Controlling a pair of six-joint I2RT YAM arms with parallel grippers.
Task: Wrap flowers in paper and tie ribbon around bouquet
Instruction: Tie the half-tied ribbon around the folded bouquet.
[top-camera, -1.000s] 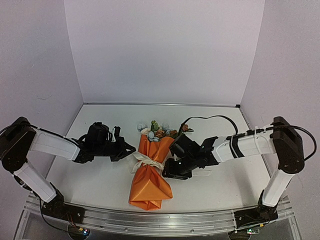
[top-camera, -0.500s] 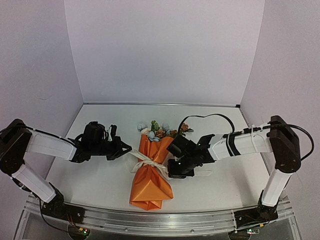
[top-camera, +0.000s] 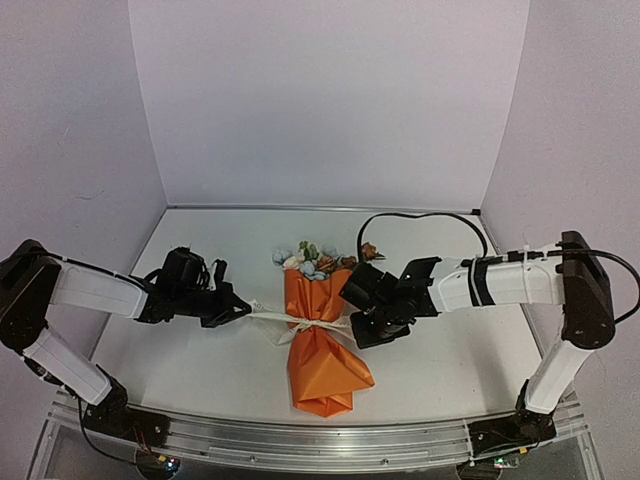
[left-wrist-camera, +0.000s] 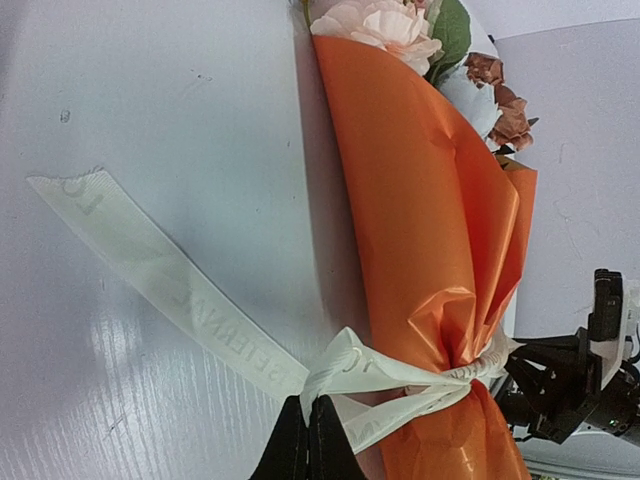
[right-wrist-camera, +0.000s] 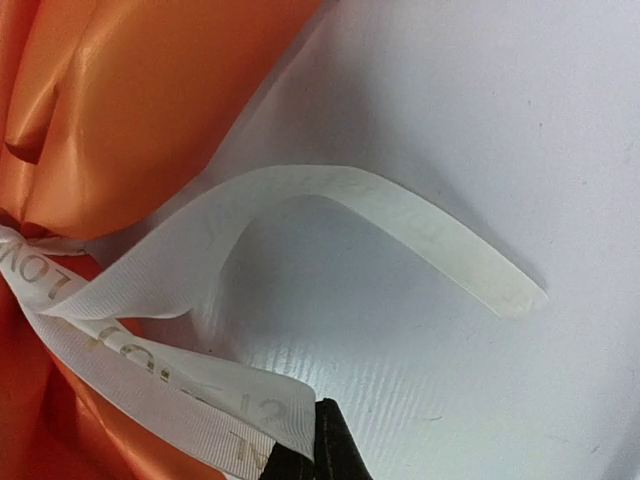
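L gripper (top-camera: 244, 311) & R gripper (top-camera: 355, 325) each pinch a ribbon (top-camera: 301, 322) loop; bouquet (top-camera: 322, 355) between.

R fingers (right-wrist-camera: 335, 450) were part open 1 s ago, now pinched shut on ribbon (top-camera: 300, 322). L fingers (left-wrist-camera: 300, 455) drew back left, R ones pulled off right, so ribbon went from slack loops to a taut line, knot cinched at the waist. Bouquet (top-camera: 320, 350) slid right on tabletop (top-camera: 200, 370) and swung from leaning to nearly straight, foot now nearer R arm.
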